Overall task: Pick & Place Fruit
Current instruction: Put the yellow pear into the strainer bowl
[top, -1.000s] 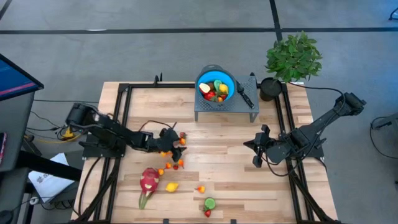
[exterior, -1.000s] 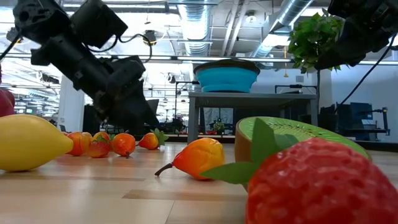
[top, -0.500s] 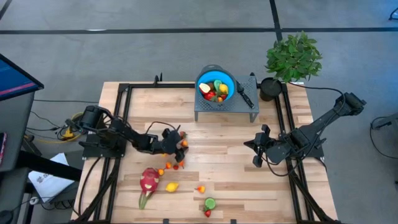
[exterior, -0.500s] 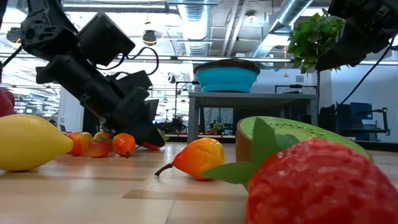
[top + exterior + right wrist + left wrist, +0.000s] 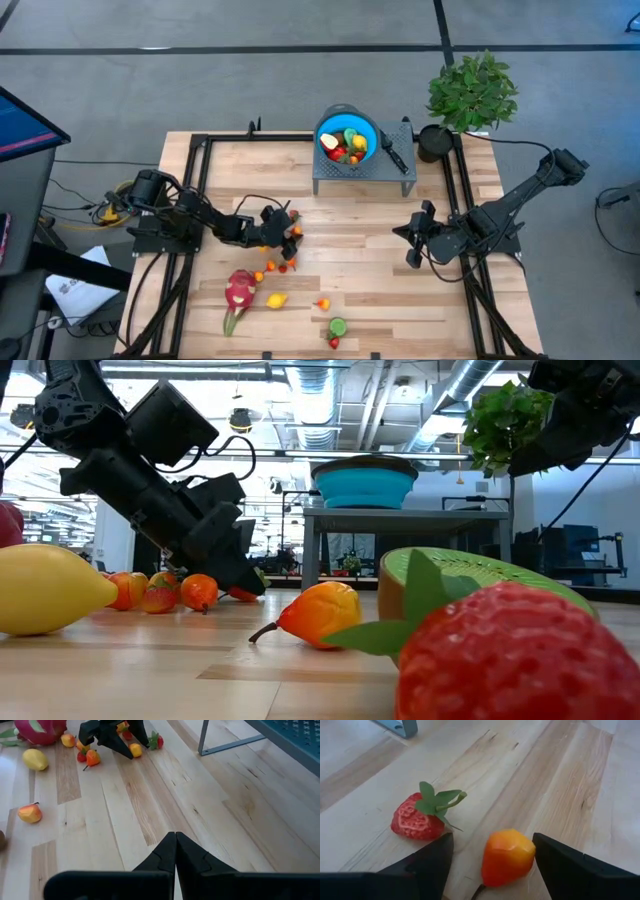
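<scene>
My left gripper is open and low over the table among a cluster of small fruits. Its fingers stand on either side of a small orange fruit that lies on the wood. A strawberry lies on its side just beyond it. A dragon fruit, a lemon, another small orange fruit and a kiwi half lie toward the near edge. My right gripper hangs shut above the table's right half, with nothing in it. My left gripper has one finger right at the orange fruit's side, and I cannot tell whether it touches. The other finger stands clear of the fruit. The fingers slant down from the table's left; the fruit lies on the wood.
A blue bowl holding several fruits sits on a grey stand at the far middle, with a black-handled knife beside it. A potted plant stands at the far right corner. A black frame runs along the table's sides.
My left gripper has gone down to the table top at the cluster of small fruits, tipping a little steeper, and has since kept still. The fruits lie where they were.
</scene>
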Motion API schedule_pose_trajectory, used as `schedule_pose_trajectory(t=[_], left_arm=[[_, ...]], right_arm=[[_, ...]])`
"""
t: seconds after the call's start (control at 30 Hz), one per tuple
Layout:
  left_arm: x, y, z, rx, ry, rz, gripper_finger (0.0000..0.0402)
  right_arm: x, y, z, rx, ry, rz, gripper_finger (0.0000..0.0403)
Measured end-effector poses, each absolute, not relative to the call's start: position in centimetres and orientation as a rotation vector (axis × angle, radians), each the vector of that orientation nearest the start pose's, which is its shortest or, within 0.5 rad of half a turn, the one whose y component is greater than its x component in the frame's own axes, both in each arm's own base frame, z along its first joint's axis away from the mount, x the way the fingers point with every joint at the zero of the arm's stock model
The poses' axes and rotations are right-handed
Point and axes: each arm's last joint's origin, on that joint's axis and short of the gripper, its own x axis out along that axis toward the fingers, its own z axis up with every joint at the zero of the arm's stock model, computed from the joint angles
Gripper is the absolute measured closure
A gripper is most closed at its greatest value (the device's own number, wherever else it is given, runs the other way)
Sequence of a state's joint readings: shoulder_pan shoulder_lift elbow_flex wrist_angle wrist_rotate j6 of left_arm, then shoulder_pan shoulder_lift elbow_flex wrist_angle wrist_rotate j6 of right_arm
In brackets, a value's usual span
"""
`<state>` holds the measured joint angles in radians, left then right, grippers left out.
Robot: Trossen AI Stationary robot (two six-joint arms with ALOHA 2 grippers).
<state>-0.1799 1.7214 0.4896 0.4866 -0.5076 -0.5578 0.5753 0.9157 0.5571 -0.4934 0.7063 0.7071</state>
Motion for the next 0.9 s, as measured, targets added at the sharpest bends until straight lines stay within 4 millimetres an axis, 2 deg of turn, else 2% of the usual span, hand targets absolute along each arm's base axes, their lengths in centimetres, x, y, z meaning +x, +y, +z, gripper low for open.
schedule_pose_trajectory(t=[0.23,0.67,0.9], left_arm=[[26.44,-3.42,9.02,-0.284,0.598,0.48,0.0164],[26.47,-3.47,9.04,-0.292,0.602,0.464,0.0244],[26.47,-3.47,9.05,-0.295,0.601,0.464,0.0262]], right_arm=[[15.19,7.61,21.55,0.195,0.588,-0.356,0.0403],[15.18,7.61,21.55,0.196,0.589,-0.356,0.0403],[15.18,7.61,21.55,0.196,0.589,-0.355,0.0403]])
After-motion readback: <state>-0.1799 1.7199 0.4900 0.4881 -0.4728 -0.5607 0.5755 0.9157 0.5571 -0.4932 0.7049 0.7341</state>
